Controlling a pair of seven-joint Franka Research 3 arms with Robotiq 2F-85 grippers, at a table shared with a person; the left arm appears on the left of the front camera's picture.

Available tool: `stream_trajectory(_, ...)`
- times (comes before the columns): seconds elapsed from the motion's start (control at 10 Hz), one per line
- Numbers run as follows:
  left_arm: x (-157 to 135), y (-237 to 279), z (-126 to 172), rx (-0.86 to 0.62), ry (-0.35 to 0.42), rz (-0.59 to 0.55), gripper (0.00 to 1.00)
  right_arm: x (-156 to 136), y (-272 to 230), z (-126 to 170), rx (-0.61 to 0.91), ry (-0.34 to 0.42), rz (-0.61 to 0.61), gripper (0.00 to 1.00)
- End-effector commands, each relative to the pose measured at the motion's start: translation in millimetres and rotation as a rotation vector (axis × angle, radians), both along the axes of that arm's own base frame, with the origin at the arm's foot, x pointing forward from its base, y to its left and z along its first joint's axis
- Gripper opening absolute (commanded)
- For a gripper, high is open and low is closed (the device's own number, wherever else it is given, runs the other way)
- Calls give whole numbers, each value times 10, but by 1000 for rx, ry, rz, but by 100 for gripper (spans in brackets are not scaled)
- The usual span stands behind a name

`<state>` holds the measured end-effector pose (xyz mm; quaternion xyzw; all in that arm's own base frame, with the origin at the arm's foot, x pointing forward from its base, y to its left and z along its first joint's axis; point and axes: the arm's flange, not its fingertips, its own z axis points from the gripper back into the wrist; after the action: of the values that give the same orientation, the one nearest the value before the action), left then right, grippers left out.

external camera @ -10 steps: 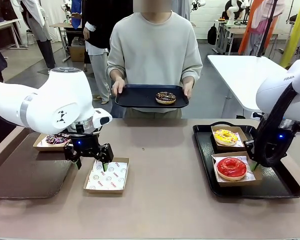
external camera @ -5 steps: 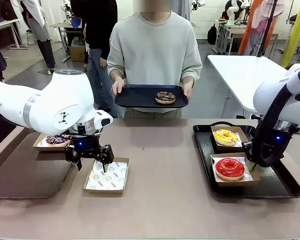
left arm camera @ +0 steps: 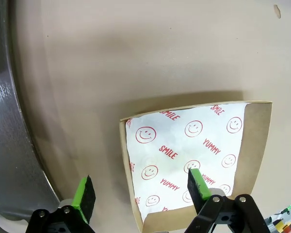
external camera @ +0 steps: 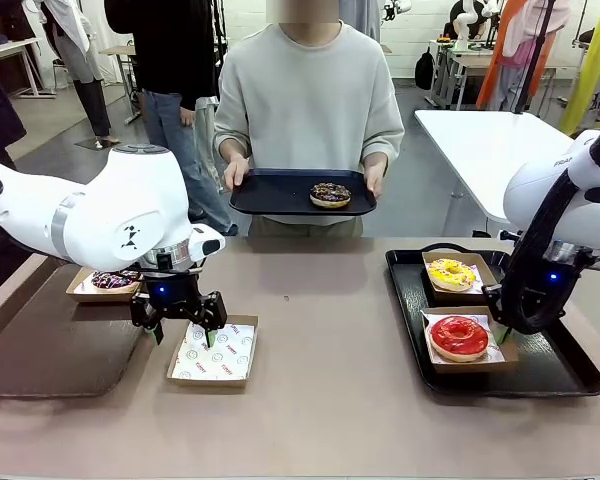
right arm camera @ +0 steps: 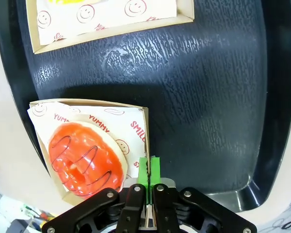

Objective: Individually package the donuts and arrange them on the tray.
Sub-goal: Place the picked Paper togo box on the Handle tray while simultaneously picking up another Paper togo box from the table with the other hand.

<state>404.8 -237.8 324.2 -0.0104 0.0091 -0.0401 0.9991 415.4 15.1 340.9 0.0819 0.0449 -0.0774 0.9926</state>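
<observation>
My left gripper (external camera: 180,326) (left arm camera: 141,191) hangs low over the left wall of an empty paper-lined box (external camera: 215,352) (left arm camera: 184,145). Its jaws are open, one finger inside the box and one outside its wall. My right gripper (external camera: 502,335) (right arm camera: 149,170) is shut on the side wall of the box holding the red donut (external camera: 458,336) (right arm camera: 85,160) on the black tray (external camera: 555,372). Behind it sits the boxed yellow donut (external camera: 451,272). A sprinkled chocolate donut (external camera: 113,279) lies in a box at the left. The person holds a second tray (external camera: 265,195) with a chocolate donut (external camera: 331,194).
A grey tray (external camera: 50,350) (left arm camera: 9,121) lies flat at the table's left edge, close beside my left gripper. The middle of the table between the empty box and the black tray is bare. Another person stands behind at the left.
My left gripper's jaws have narrowed a little around the empty box's wall. The right gripper has drawn the red donut's box slightly left. The person behind has stepped left.
</observation>
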Motion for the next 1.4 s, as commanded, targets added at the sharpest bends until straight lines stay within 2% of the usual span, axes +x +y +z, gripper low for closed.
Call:
stream_trajectory(0.0,39,-44,9,7,-6,7,41,25,-13,-14,51,-19,25,38)
stream_trajectory(0.1,41,-39,12,8,-1,9,40,25,-14,-10,52,-20,24,62)
stream_trajectory(0.2,46,-41,15,8,2,9,0,25,-13,-6,51,-20,25,62)
stream_trajectory(0.3,50,-39,18,9,5,11,35,24,-13,-1,52,-21,24,100)
stream_trajectory(0.4,54,-37,27,9,5,12,0,24,-15,3,53,-23,24,75)
stream_trajectory(0.5,55,-37,36,7,4,12,0,27,-18,5,54,-24,23,100)
stream_trajectory(1.3,63,-19,45,-2,16,39,0,-30,-63,35,84,-31,17,100)
